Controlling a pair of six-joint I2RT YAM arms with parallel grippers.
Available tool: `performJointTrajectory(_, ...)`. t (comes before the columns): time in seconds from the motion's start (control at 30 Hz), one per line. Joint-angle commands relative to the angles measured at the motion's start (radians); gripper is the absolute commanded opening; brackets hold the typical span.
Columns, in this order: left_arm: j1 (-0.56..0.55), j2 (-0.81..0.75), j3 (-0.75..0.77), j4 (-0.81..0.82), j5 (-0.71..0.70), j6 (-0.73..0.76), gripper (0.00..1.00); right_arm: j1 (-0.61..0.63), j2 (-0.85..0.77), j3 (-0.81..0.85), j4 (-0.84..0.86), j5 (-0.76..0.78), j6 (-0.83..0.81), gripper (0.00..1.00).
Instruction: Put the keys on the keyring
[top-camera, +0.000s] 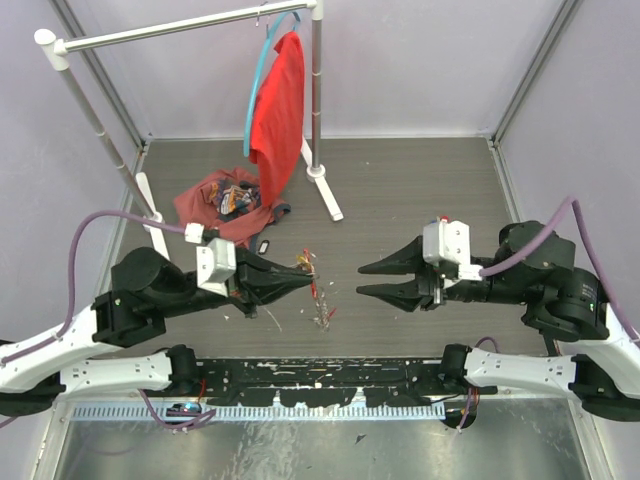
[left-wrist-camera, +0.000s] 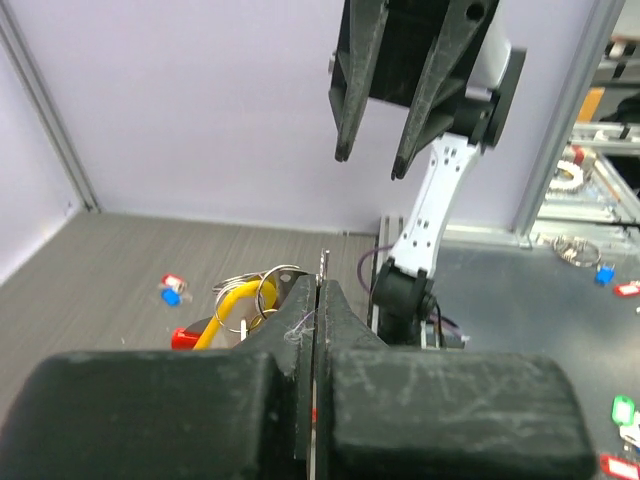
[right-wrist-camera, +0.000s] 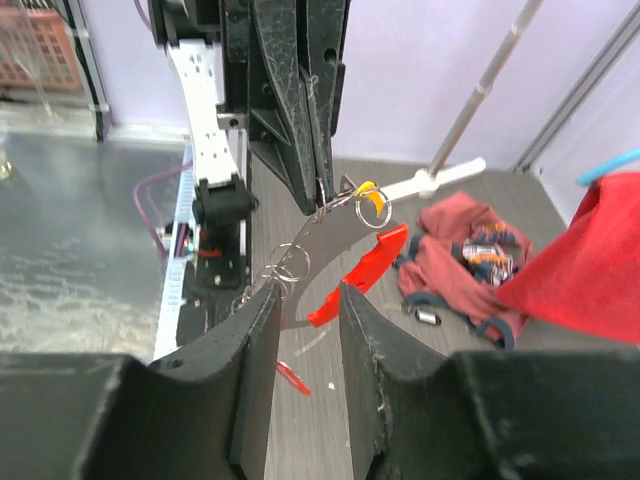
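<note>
My left gripper (top-camera: 308, 277) is shut on the keyring (top-camera: 304, 263), pinching a thin metal edge that pokes out between its tips (left-wrist-camera: 322, 283). The keyring's silver loops (right-wrist-camera: 293, 262), red strap tag (right-wrist-camera: 360, 268) and a yellow piece (right-wrist-camera: 373, 205) hang below the left gripper (right-wrist-camera: 318, 188). My right gripper (top-camera: 361, 280) stands open a short way to the right, facing it, with nothing between its fingers (right-wrist-camera: 262, 320). Several small white scraps lie on the table below the gap. A thin red scrap (right-wrist-camera: 292, 377) lies on the table below the keyring, and a red-and-blue tagged key (left-wrist-camera: 172, 290) lies farther off.
A crumpled reddish cloth (top-camera: 215, 200) lies at the back left with a small black fob (top-camera: 265, 245) beside it. A white clothes rack (top-camera: 318, 110) holds a red garment (top-camera: 278, 110) on a blue hanger. Purple walls close in the table.
</note>
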Motion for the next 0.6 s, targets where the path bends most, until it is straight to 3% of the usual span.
performJointTrajectory(0.0,0.000,-0.035,-0.020,0.171,0.022,-0.035,0.00,0.005,-0.021,-0.072,0.271,-0.031,0.066,0.36)
performJointTrajectory(0.27,0.000,-0.037,-0.031,0.240,0.051,-0.059,0.00,0.005,-0.010,-0.152,0.475,-0.094,0.129,0.35)
performJointTrajectory(0.57,0.000,-0.018,-0.031,0.263,0.090,-0.067,0.00,0.005,0.022,-0.154,0.501,-0.142,0.145,0.33)
